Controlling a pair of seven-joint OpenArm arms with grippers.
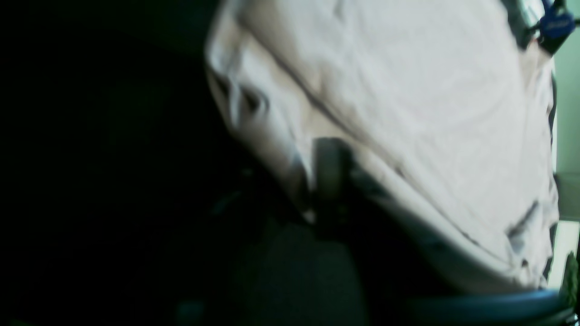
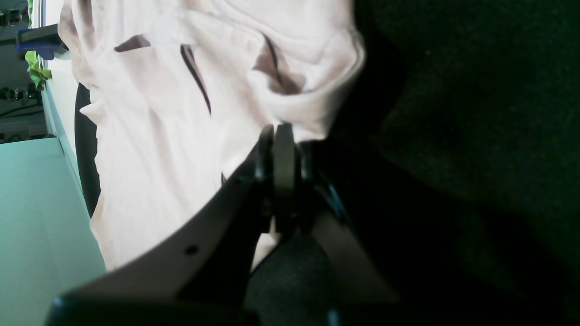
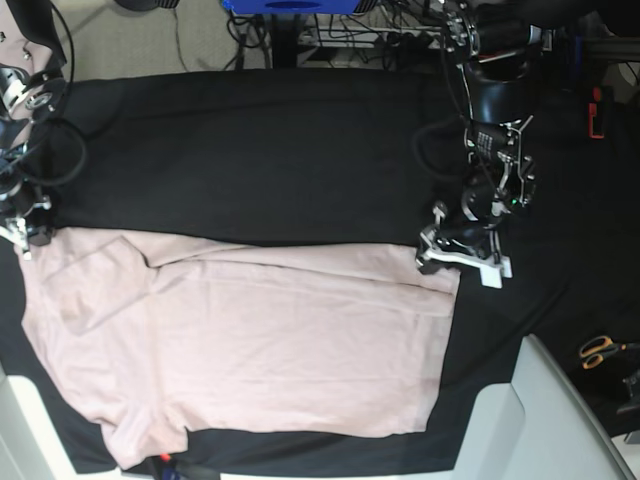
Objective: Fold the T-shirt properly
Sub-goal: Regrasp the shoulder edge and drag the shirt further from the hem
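A: Starting at the left of the base view, where is the right claw (image 3: 22, 232)?

B: At the far left edge of the counter, on the upper left corner of the T-shirt (image 3: 260, 335). Its wrist view shows the two fingers pressed together with a fold of pink cloth pinched between them.

A: And the shirt itself?

B: It lies spread flat on the black cloth (image 3: 250, 150) that covers the counter, filling the lower half of the base view. A sleeve (image 3: 85, 285) lies folded in at the left, below the right claw, and the straight edge runs down the right side.

A: Then the left claw (image 3: 462, 256)?

B: On the base view's right, sitting at the shirt's upper right corner, touching the cloth. Its wrist view is blurred; a dark finger (image 1: 330, 174) stands against the shirt's edge, with pink cloth beside it. I cannot tell whether the jaws have closed on the cloth.

A: Anything farther right?

B: Orange-handled scissors (image 3: 600, 351) lie well apart from the shirt, near the right edge.
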